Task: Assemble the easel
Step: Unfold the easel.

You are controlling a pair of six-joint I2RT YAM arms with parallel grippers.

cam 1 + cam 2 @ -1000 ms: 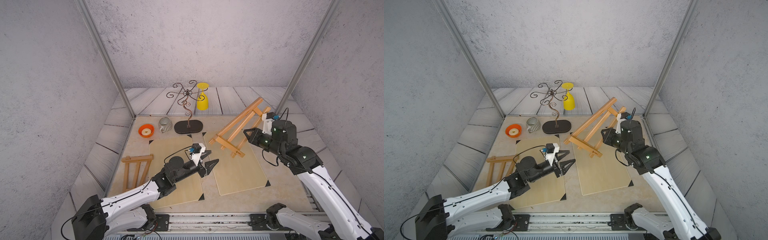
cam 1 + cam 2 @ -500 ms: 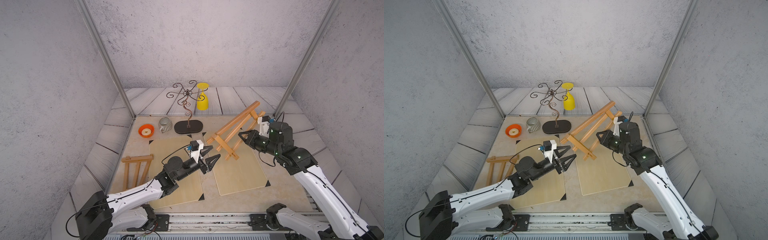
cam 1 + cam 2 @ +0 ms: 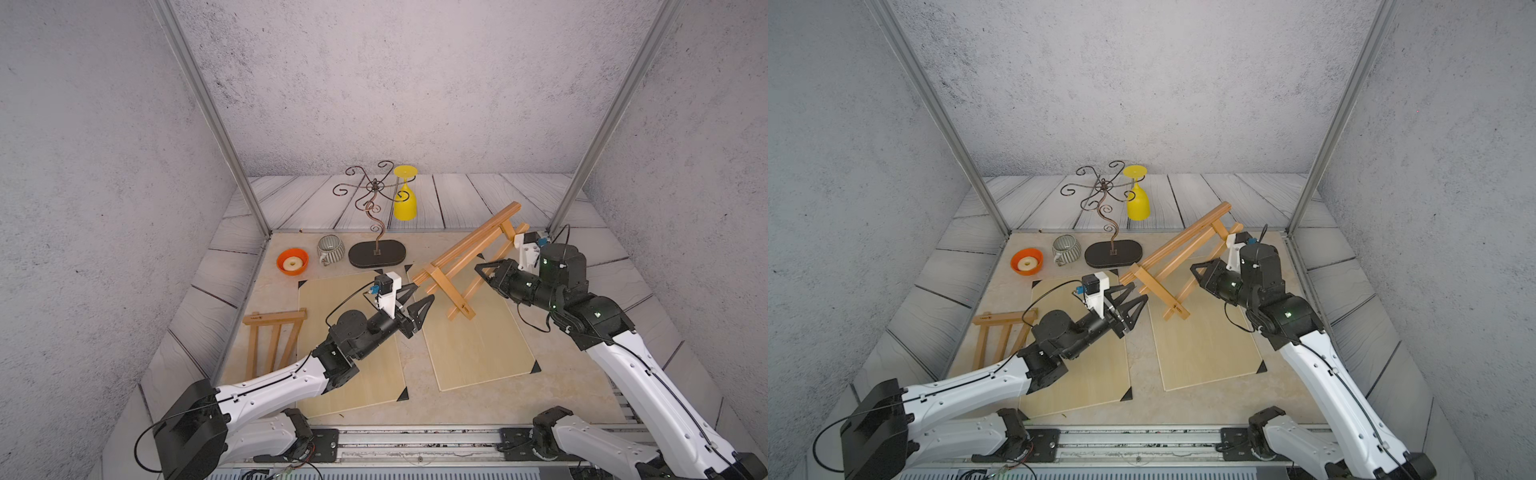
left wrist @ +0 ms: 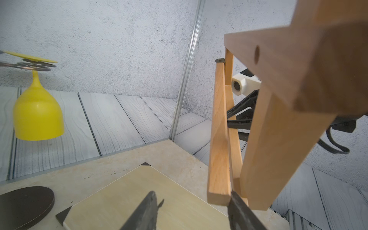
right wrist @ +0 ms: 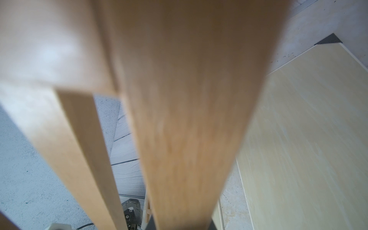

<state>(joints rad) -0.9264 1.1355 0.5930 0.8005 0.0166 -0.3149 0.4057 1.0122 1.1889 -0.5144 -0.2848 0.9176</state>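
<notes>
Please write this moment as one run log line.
right hand: shut on easel frame, raised, tilted | left hand: open at its lower end | small frame: lying apart

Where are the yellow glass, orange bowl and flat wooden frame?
yellow glass [image 3: 405,208]: in a top view, its cup.
orange bowl [image 3: 281,262]: in a top view, left rim.
flat wooden frame [image 3: 274,318]: in a top view, its crossbar.
</notes>
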